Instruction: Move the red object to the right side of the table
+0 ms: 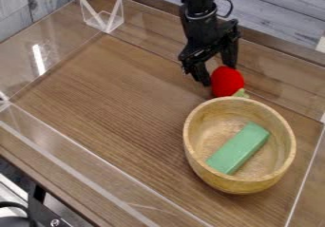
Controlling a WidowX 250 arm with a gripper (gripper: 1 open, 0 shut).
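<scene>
Currently, a small rounded bright-red toy (227, 80) is seen beside the spread fingers of a black robot claw (214, 77).

The toy is set on a brown wood-grain tabletop (108, 98), just beyond a round pale wooden bowl (200, 136), in which a flat green block (238, 149) is held. The claw is opened, its arm reached in from the far edge.

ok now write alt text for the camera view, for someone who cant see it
A black robot gripper reaches down beside a small rounded red toy on a brown wood-grain table. Just below the toy in the picture is a round wooden bowl holding a flat green block.
</scene>
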